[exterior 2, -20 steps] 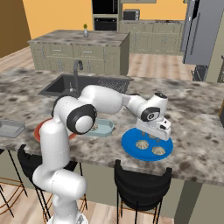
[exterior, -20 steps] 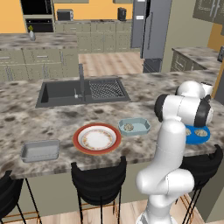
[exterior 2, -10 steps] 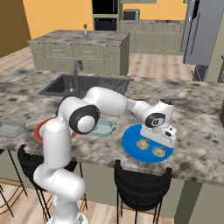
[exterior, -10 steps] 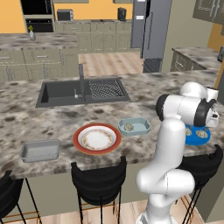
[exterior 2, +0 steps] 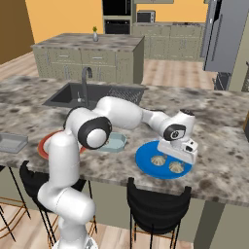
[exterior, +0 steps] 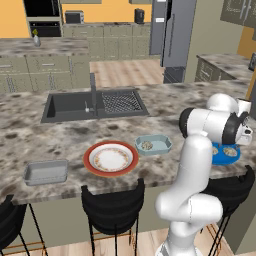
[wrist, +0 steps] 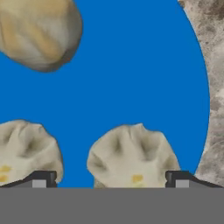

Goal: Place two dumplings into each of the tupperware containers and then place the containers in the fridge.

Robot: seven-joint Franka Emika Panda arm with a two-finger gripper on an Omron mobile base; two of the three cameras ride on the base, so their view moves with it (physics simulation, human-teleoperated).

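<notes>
My gripper (wrist: 109,181) is open and hangs low over the flat round blue thing (exterior 2: 146,160). Its fingertips (wrist: 41,179) stand wide apart on either side of one pale crinkled dumpling (wrist: 131,155). A second dumpling (wrist: 26,151) lies just outside the left tip, and a third (wrist: 39,33) sits farther off. In the right base view the hand (exterior 2: 179,148) covers part of the blue thing beside two dumplings (exterior 2: 157,159). A pale blue tupperware container (exterior: 154,144) holds one dumpling (exterior: 146,145). The grey container (exterior: 46,172) lies far left. The steel fridge (exterior: 172,35) stands at the back.
A round white plate with a red rim (exterior: 110,157) lies between the two containers. The dark sink (exterior: 92,105) with its tap is behind them. Black stools (exterior: 112,205) line the counter's near edge. The blue thing is close to the counter's right end.
The hand has come down a little closer to the blue thing and its dumplings. The containers and plate have not moved.
</notes>
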